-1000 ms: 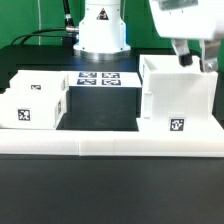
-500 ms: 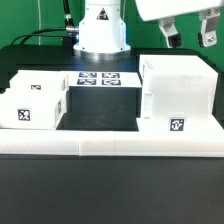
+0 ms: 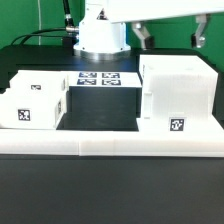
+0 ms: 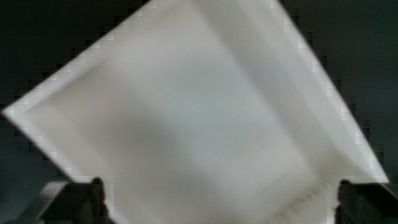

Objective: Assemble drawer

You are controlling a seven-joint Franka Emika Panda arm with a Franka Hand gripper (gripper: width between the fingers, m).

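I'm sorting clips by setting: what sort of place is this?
Likely a robotics lab bench: a white robot arm base stands at the back, a marker board lies on the black table, and the white drawer shell carries a square tag.

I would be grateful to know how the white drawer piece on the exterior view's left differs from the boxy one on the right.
The left piece sits lower and shows two tags; the boxy shell stands taller and shows one. The boxy shell is nearer the fingers than the left piece. Both are white and rest against the border wall.
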